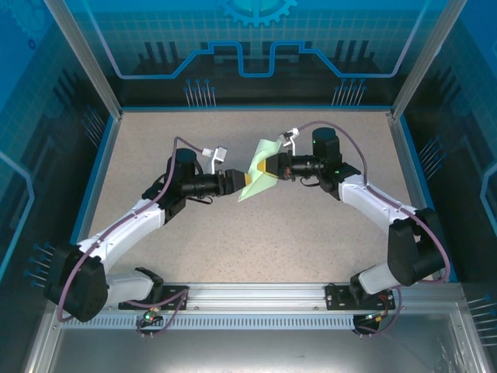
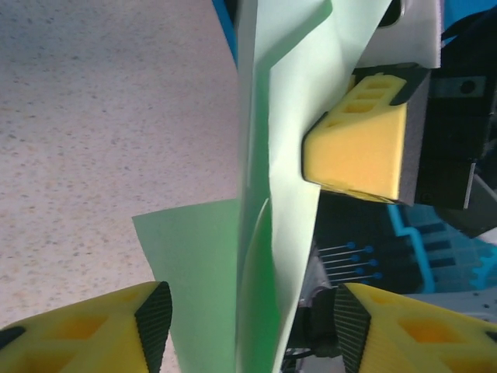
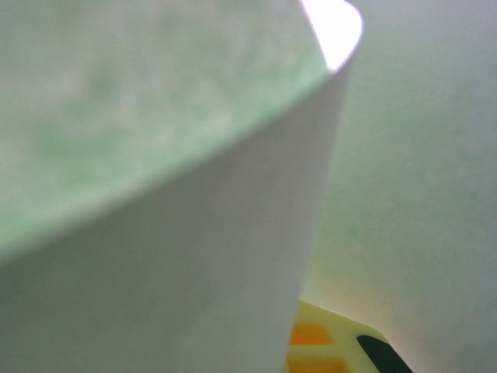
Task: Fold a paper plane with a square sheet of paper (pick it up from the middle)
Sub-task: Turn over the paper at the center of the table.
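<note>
The square sheet of paper [image 1: 259, 168], partly creased, stands upright off the table [image 1: 233, 241] between both grippers. The right gripper [image 1: 274, 166] appears clamped on the sheet, with one yellow finger [image 2: 357, 140] pressed flat against it. The left gripper [image 2: 245, 311] is spread wide, and the paper passes between its fingers untouched. Centre the crease between those fingers, then close squarely to avoid skewing the fold.

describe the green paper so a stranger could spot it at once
On the speckled table, look to the middle, where the left pincer and right pincer meet tip to tip. Held between them, gripped by the right one, is the sheet of paper. It is the one pale mint-green thing, thin and creased, beside black metal and yellow fingers.
</note>
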Tool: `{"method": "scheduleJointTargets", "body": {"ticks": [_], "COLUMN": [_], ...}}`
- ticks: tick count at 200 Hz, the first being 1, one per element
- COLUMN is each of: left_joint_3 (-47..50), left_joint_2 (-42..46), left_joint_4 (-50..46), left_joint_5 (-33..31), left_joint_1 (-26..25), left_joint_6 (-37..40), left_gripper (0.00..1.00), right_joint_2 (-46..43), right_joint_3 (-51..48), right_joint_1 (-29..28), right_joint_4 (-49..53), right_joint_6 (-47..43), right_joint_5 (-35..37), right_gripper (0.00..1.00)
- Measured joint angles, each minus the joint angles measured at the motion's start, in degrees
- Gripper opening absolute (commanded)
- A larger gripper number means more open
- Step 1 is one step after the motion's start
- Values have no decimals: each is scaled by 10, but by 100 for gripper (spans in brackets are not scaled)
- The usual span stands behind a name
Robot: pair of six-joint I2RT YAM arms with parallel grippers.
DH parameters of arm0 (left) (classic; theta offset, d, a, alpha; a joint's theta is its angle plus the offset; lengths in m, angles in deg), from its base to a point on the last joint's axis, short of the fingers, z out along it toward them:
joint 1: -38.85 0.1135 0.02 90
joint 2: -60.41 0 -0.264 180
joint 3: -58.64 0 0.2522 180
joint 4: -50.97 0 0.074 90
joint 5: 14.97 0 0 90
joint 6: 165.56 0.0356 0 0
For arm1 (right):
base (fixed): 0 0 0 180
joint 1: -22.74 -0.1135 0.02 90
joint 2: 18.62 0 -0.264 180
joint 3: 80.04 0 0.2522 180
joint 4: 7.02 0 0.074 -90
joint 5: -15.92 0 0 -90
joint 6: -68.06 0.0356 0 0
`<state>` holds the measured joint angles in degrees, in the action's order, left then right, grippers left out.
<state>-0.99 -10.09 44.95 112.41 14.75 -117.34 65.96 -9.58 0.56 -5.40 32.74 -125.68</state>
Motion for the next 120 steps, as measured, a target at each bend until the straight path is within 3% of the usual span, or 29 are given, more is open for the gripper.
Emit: {"method": "scheduleJointTargets", "body": {"ticks": [25, 82, 120], "left_joint_3": [4, 4, 4], "left_joint_2": [0, -8, -9], "left_joint_4": [37, 75, 37], "left_joint_5": [14, 37, 36], "left_joint_1": [0, 0, 0], "left_joint_6": [-25, -50, -33], "left_gripper": [50, 49, 61], "right_joint_2": [-2, -7, -16], "right_joint_3": [0, 0, 0], "right_joint_1": [2, 2, 2], "right_joint_4": [-7, -25, -30], "right_joint_6": [11, 27, 30], "right_joint_5": [-3, -10, -12], "right_gripper": [9, 9, 9]}}
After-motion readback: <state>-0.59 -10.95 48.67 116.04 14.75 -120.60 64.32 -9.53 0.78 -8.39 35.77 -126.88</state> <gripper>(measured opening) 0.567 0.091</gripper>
